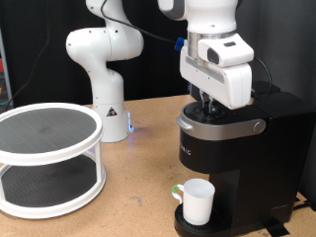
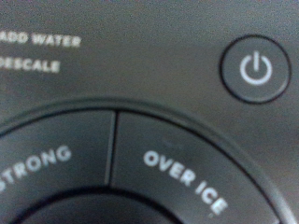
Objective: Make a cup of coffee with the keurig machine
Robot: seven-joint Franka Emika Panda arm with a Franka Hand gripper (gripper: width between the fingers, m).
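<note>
While pointing straight down, hand (image 1: 206, 107) seemingly touches keurig machine (image 1: 237, 158).

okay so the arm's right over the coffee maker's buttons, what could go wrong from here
The gripper sits on top of the keurig machine, and the wrist view shows the power button close to the STRONG and OVER ICE keys, so a small offset might press the wrong one. The cup looks slightly off-centre; coffee might miss.

backdrop: black curtain (image 1: 39, 49) | surface: brown wooden table (image 1: 128, 188)
</note>
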